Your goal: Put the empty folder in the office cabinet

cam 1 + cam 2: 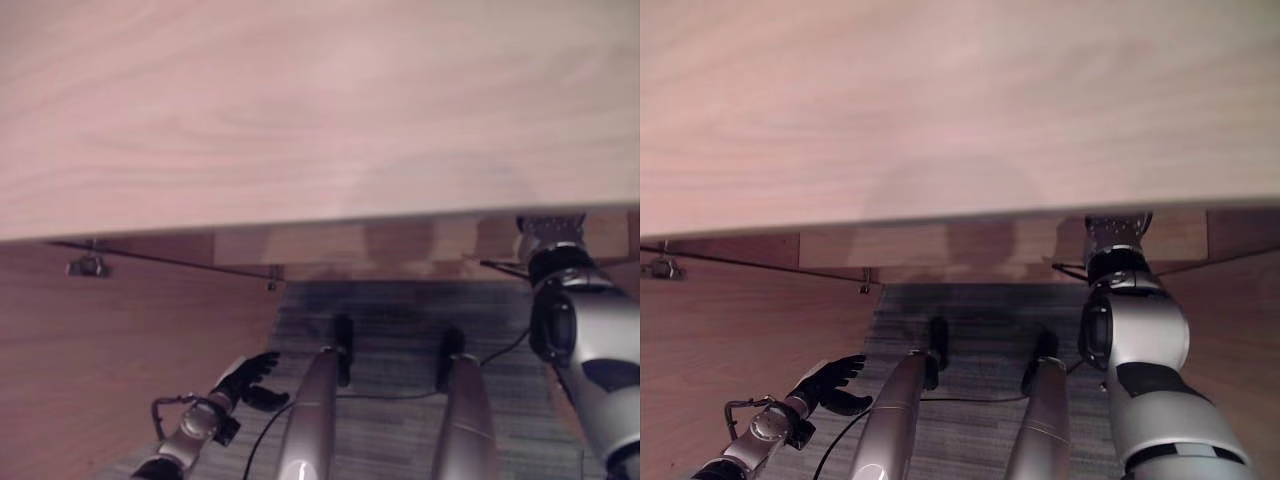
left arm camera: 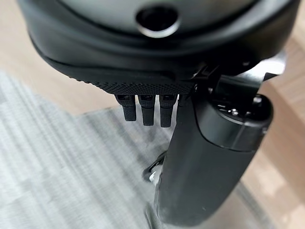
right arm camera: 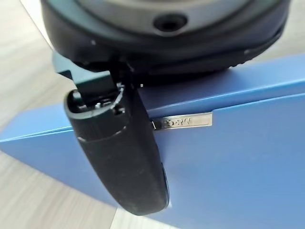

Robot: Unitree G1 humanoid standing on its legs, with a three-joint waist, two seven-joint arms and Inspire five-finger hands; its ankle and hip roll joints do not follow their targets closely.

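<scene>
Here the blue folder (image 3: pixel 228 157) is seen inside the cabinet in the right wrist view, with the right hand (image 3: pixel 124 157) holding it and its thumb pressed against the cover beside the metal label holder (image 3: pixel 183 122) (presumably to steady it for setting down on the shelf). Whether the fingers are closed around the folder's edge cannot be told. The left hand (image 1: pixel 248 382) is hung low beside the cabinet panel (image 1: pixel 100 360), fingers relaxed and holding nothing, seemingly idle, as the cabinet is already open.
</scene>
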